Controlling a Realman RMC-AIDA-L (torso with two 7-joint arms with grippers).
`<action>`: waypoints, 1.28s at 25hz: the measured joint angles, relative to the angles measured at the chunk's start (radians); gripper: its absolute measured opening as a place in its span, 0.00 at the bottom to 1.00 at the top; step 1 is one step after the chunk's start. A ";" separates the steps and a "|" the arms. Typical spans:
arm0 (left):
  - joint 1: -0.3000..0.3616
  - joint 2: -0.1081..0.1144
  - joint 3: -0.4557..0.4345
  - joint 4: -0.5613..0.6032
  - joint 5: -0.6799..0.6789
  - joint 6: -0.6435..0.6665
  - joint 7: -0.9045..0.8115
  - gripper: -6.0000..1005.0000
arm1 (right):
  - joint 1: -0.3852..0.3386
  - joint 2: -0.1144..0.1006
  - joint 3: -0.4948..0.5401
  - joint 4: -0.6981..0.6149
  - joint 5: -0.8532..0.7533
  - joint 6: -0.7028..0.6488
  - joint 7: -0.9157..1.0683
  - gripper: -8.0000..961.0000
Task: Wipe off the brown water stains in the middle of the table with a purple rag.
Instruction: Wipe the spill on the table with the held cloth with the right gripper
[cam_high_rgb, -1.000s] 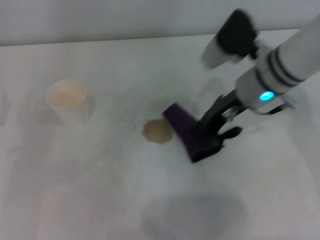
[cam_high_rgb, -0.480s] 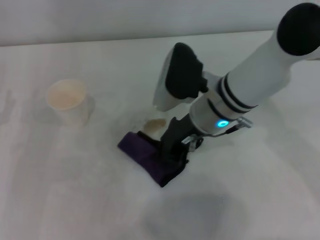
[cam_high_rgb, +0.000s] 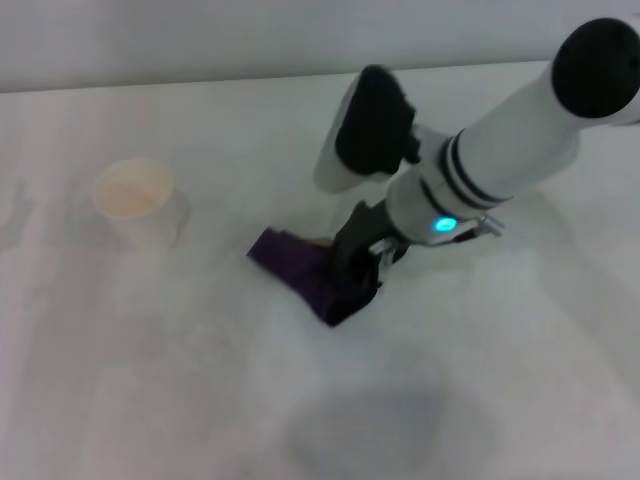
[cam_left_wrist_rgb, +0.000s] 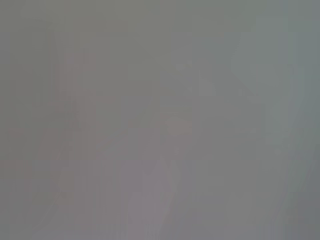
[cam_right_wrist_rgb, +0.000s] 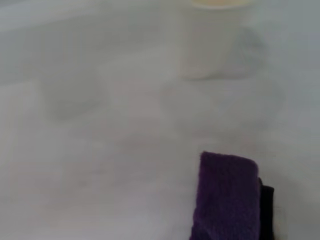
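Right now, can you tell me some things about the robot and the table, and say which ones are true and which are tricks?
1. The right gripper is holding the purple rag down on the table. True.
2. The paper cup is lying tipped over. False: it stands upright, off to the robot's left of the rag.
3. The rag is touching the cup. False: bare table lies between them.
4. The brown water stains are almost all hidden, with just a sliver showing at the rag's far edge beside the gripper. True.
5. The left arm is doing the wiping. False: only the right arm shows in the head view, and the left wrist view shows nothing clear.
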 joint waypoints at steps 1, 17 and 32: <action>0.000 0.000 0.000 0.000 0.000 0.000 0.000 0.89 | 0.000 -0.001 0.031 0.010 -0.015 -0.003 -0.001 0.10; 0.004 0.002 0.000 -0.005 0.025 -0.014 0.000 0.89 | -0.009 0.009 0.140 0.027 -0.055 -0.002 0.000 0.10; 0.008 0.003 0.000 -0.012 0.026 -0.015 0.000 0.89 | -0.016 -0.004 -0.019 -0.021 0.070 -0.036 -0.010 0.11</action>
